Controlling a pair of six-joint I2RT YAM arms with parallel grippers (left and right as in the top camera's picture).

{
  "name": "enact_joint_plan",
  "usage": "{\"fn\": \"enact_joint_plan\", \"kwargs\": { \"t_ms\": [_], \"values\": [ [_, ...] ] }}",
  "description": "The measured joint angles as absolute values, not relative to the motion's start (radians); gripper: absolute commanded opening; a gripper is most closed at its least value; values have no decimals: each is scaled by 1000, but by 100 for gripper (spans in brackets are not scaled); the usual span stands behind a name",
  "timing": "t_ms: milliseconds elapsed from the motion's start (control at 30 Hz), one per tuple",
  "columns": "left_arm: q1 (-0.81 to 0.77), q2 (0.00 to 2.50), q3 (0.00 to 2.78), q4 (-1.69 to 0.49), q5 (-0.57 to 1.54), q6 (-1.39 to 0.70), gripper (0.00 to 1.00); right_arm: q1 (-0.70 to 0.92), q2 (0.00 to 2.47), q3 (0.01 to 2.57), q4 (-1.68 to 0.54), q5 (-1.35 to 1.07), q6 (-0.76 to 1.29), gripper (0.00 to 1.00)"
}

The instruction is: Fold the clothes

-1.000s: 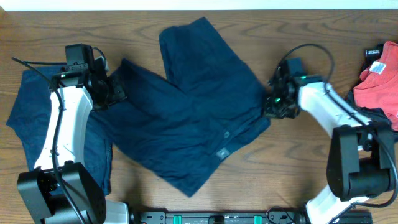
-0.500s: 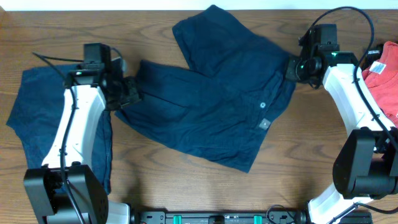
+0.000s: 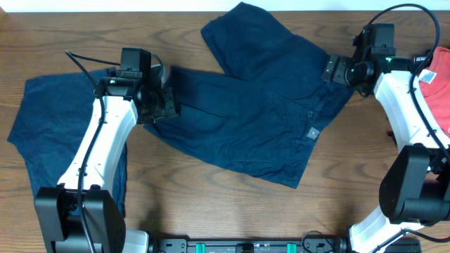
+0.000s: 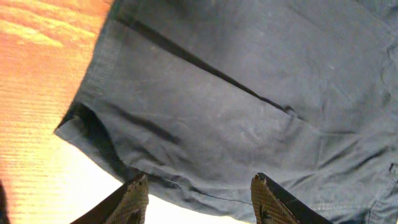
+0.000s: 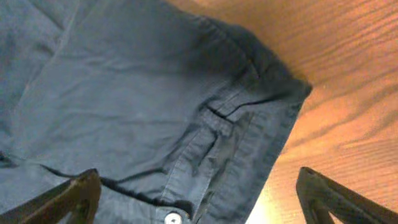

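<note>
Dark navy shorts [image 3: 253, 119] lie spread and wrinkled across the middle of the table. My left gripper [image 3: 169, 107] sits at their left hem. In the left wrist view its fingers [image 4: 138, 198] stand apart, with the hem of the shorts [image 4: 217, 93] just past the tips and bare table between them. My right gripper [image 3: 332, 70] hovers at the shorts' upper right corner. The right wrist view shows it wide open [image 5: 199, 173] over the waistband of the shorts [image 5: 124, 93], near a white button [image 5: 172, 218], gripping nothing. A second navy garment [image 3: 49, 133] lies flat under my left arm.
A red garment [image 3: 437, 77] is bunched at the right edge of the wooden table [image 3: 211, 211], beside my right arm, with a small white tag [image 3: 424, 60] at its top. The shorts' upper leg reaches the table's far edge.
Both arms have moved right, the right one also toward the far edge, and the shorts slid right with them. My right gripper, shut on the waistband corner before, has opened and let it go.
</note>
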State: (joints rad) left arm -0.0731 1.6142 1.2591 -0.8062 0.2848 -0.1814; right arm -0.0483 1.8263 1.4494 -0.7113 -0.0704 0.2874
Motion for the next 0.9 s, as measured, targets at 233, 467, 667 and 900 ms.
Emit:
{"fn": "enact_joint_plan", "kwargs": {
  "t_ms": [233,467,667,900],
  "values": [
    [-69,1620,1259,-788,179,-170,59,-27,1827,1601,-942,-102,255,99],
    [-26,1738,1259,-760,157,-159,61,168,1827,1585,-956,-153,245,99],
    [2,1814,1259,-763,185,-149,62,349,1827,1414,-911,-177,295,99],
    [32,1813,1259,-760,211,-139,63,482,1829,1272,-910,-159,393,99]
  ]
}}
